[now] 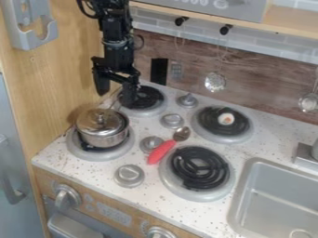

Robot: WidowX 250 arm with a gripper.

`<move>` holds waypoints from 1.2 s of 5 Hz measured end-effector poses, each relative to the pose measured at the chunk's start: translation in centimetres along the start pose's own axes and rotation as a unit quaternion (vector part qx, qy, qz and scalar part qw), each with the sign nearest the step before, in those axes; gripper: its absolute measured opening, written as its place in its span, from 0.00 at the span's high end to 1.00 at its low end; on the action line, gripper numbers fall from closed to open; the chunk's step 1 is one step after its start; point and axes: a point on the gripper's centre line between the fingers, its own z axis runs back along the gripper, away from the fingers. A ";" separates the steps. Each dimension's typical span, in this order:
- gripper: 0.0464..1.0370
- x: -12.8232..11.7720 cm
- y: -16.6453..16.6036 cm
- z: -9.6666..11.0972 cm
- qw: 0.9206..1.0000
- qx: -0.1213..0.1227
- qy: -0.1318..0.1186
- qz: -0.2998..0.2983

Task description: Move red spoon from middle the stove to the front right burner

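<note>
The gripper (115, 98) hangs at the upper left, fingers (129, 93) apart, near the wooden wall (68, 69); the red spoon (162, 151) lies mid-frame, hemmed in by knobs (151, 143) and the lower burner (169, 179) (red handle slanting down-left, shiny metal bowl up-right)

- The arm (116, 28) is showing black, blocky segments.
- A black cable (81, 10) is looping out toward eleven o'clock.
- The black gripper (115, 97) is sporting two thick fingers, angular pieces widening above them.
</note>
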 end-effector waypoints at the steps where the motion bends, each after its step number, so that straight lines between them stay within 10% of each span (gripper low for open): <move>1: 0.04 -0.7 -0.4 -1.9 1.000 -0.014 0.023 0.002; 6: 0.04 5.8 -10.3 -8.3 0.995 -0.061 0.037 -0.074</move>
